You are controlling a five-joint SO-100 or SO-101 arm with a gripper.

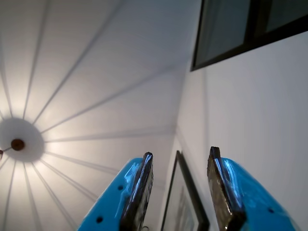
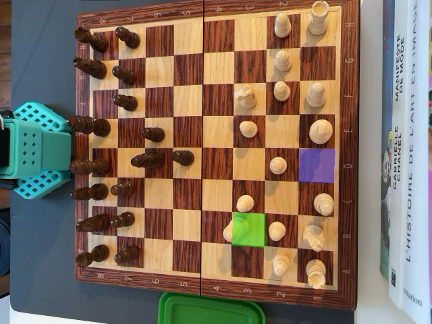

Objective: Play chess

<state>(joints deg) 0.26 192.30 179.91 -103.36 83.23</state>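
Observation:
A wooden chessboard (image 2: 202, 8) fills the overhead view. Dark pieces (image 2: 91, 125) stand along its left side and white pieces (image 2: 320, 131) on its right half. One square is tinted green (image 2: 253, 228), with a white piece (image 2: 229, 233) at its left edge. Another square is tinted purple (image 2: 316, 165) and holds no piece. The arm's teal base (image 2: 34, 150) sits left of the board. In the wrist view my gripper (image 1: 181, 151) points up at the ceiling, its blue fingers (image 1: 139, 192) slightly apart with nothing between them. The board does not show in that view.
Books (image 2: 405, 148) lie along the board's right edge. A green lid (image 2: 209, 310) sits below the board. The wrist view shows a ceiling lamp (image 1: 18, 143), a framed picture (image 1: 185, 202) on the wall and a dark window (image 1: 240, 29).

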